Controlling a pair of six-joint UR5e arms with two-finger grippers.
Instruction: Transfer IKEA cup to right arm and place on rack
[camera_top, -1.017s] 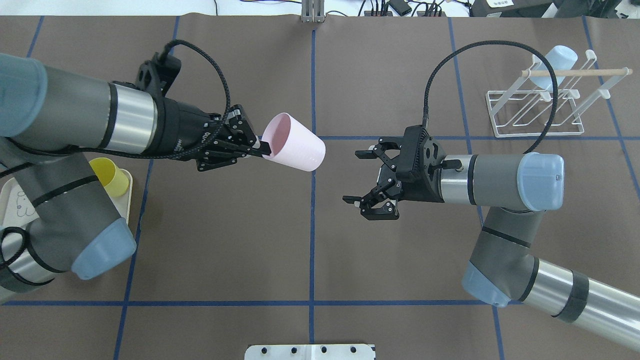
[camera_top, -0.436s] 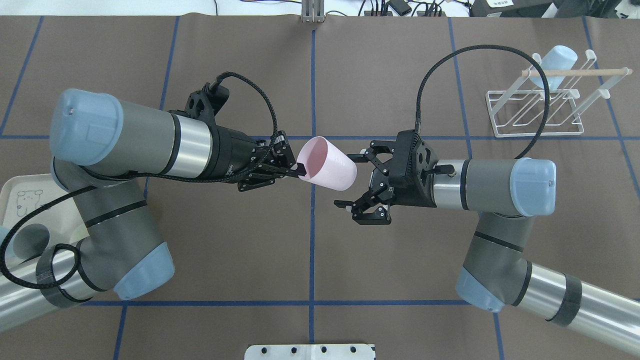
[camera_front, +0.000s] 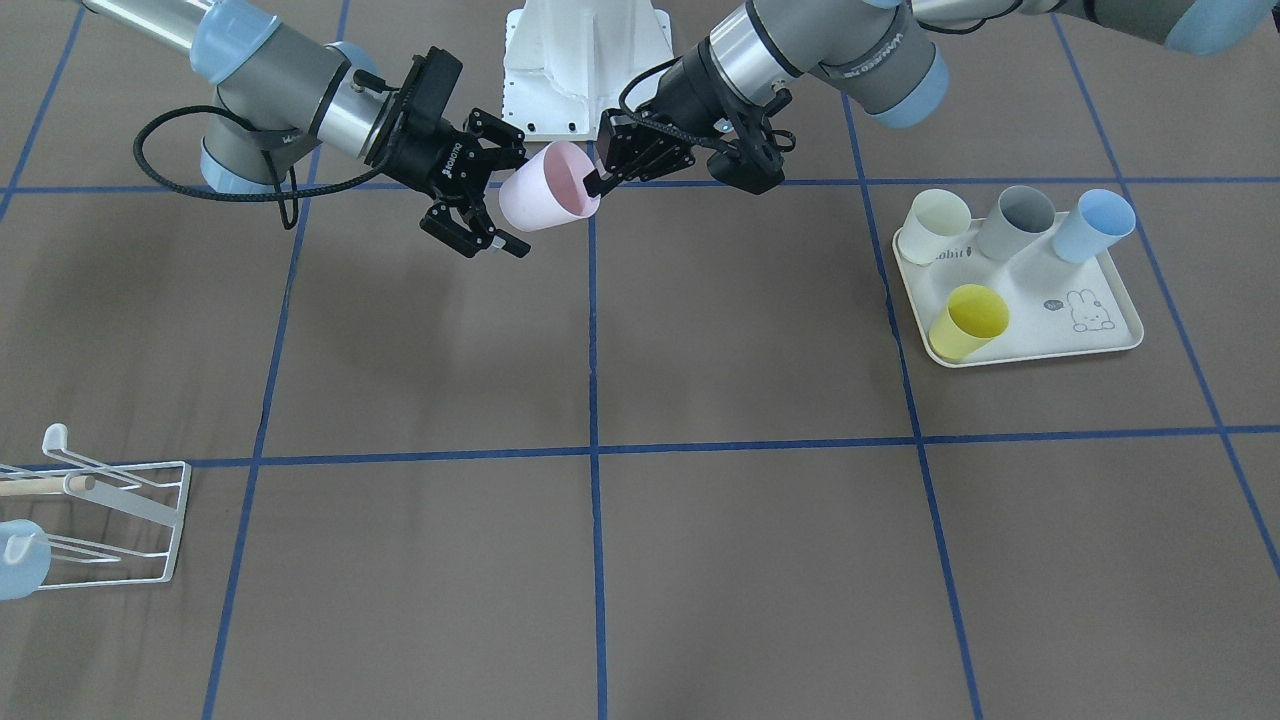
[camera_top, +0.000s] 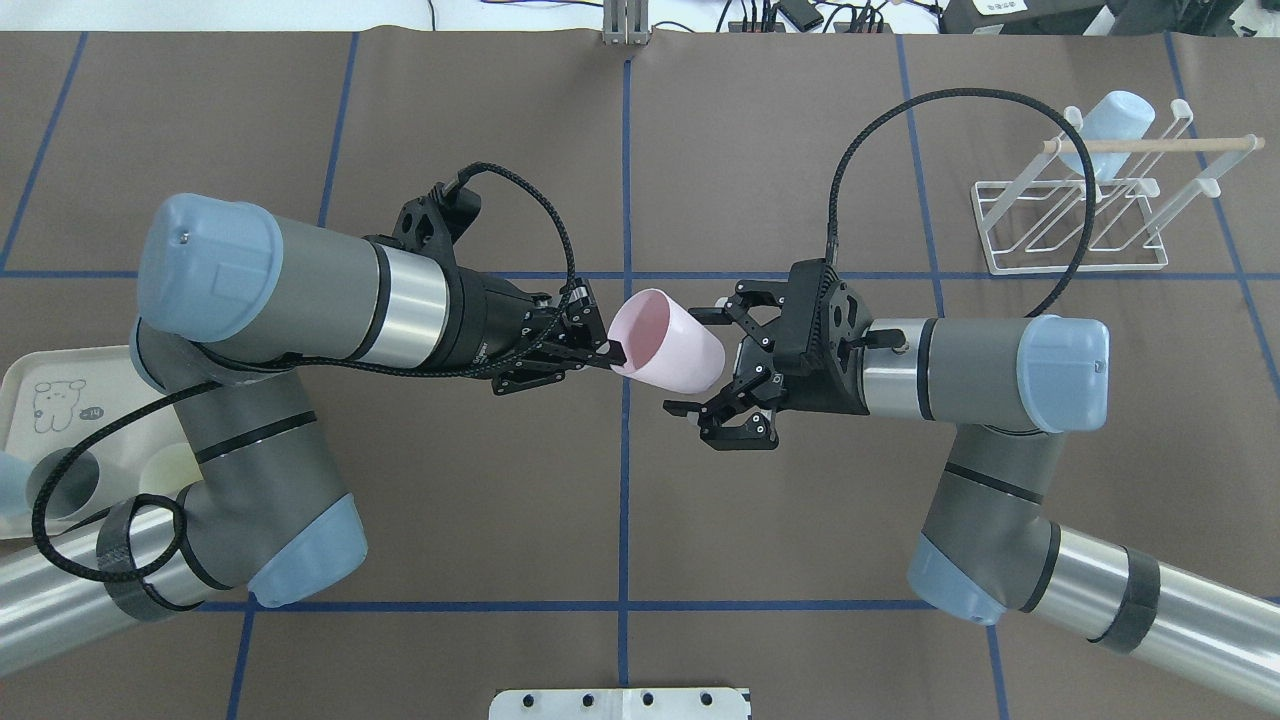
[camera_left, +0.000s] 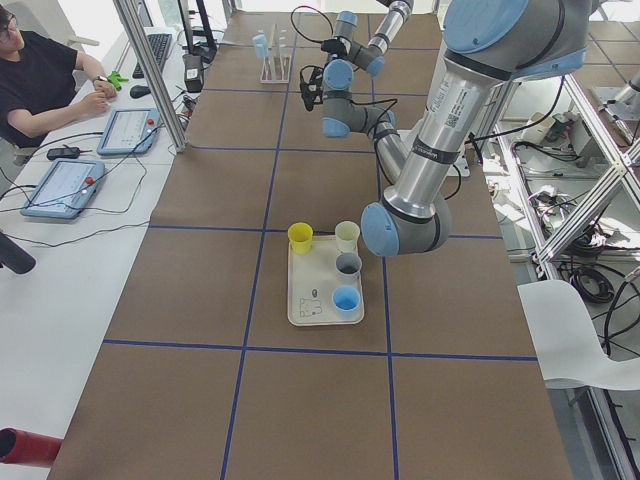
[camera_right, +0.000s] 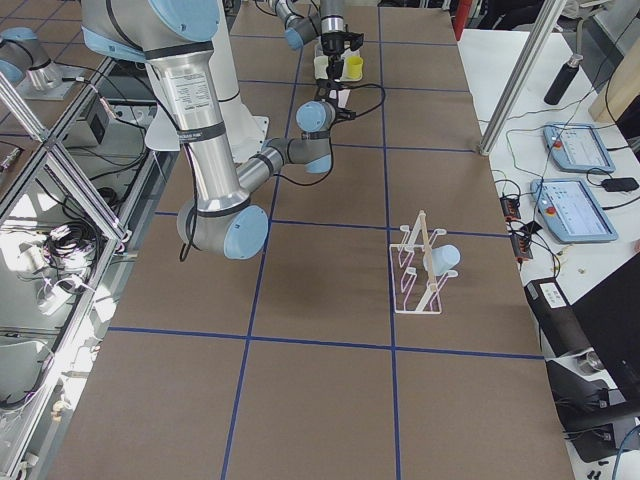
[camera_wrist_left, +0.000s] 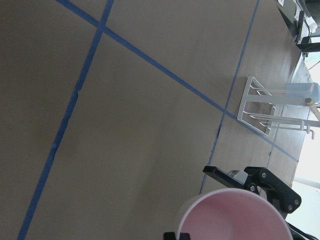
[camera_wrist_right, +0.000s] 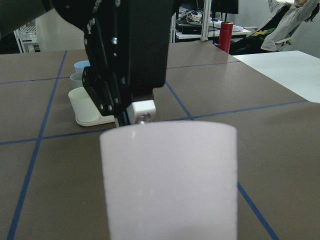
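The pink IKEA cup (camera_top: 668, 352) hangs on its side above the table's middle, its open mouth towards the left arm. My left gripper (camera_top: 612, 350) is shut on the cup's rim, one finger inside it; the front-facing view shows the same grip (camera_front: 598, 180) on the cup (camera_front: 545, 195). My right gripper (camera_top: 692, 358) is open, and its fingers stand on either side of the cup's base. In the right wrist view the cup (camera_wrist_right: 170, 180) fills the lower middle. The white wire rack (camera_top: 1070, 225) with its wooden rod (camera_top: 1150, 145) stands at the far right.
A light blue cup (camera_top: 1105, 125) hangs on the rack. A cream tray (camera_front: 1040, 320) on the left arm's side holds several cups, among them a yellow one (camera_front: 968, 318). A person sits at a desk (camera_left: 60, 85) beside the table.
The left arm has carried the pink cup rightward to the table's middle. The right gripper has moved left, still open, so its fingers now flank the cup's base.
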